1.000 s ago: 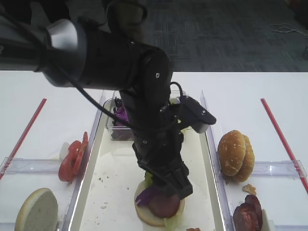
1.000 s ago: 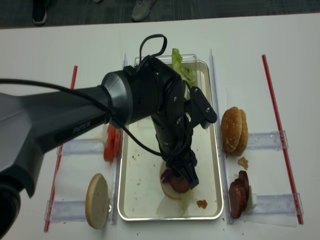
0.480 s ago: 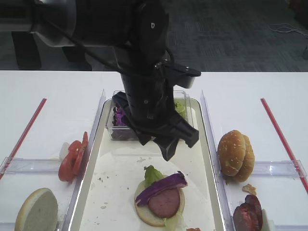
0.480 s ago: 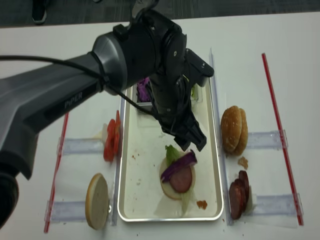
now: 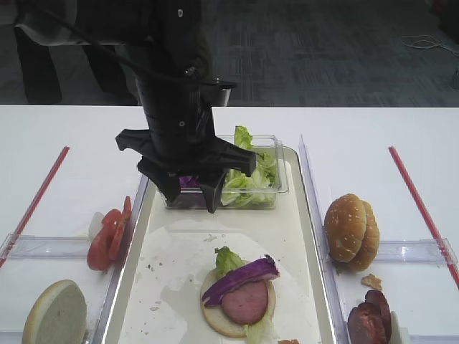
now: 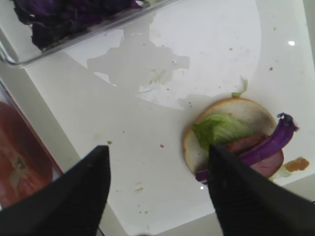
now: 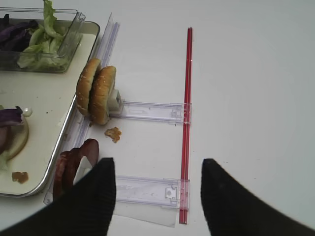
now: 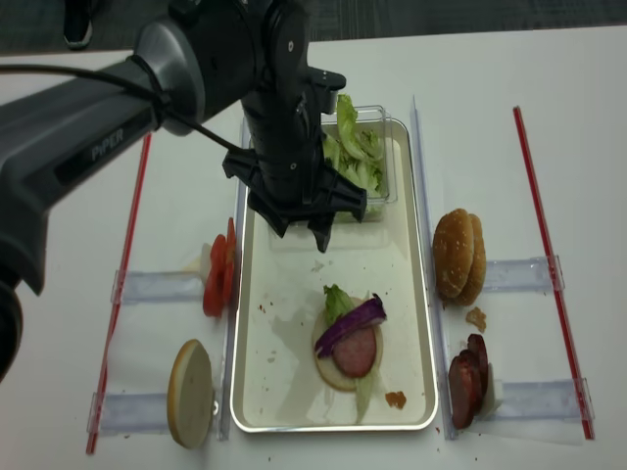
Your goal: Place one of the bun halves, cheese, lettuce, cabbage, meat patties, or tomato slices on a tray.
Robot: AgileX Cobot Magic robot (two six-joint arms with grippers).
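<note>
Cabbage [image 5: 239,278] is lying as one purple strip across a meat patty [image 5: 245,302], which is sitting on a pale bun half [image 5: 219,321] with a lettuce leaf [image 5: 226,259] beside it. This stack is resting inside the tray [image 5: 301,251], in its near part. It seems that a burger is being built here, layer on layer.

The left gripper [image 5: 189,195] is hanging above the far part of the tray, over the clear tub [image 5: 272,179] of greens. Its jaws are standing wide apart and are holding nothing. The left wrist view is looking down between the two dark fingers [image 6: 69,196] onto the bun stack.

The right gripper [image 7: 155,196] is also spread wide and empty, and it is waiting beside the tray, near the seeded bun halves [image 7: 98,93] and spare patties [image 7: 74,167]. Tomato slices [image 5: 107,236] are standing in a holder on the left. Probably the next layer is to be chosen from these supplies.
</note>
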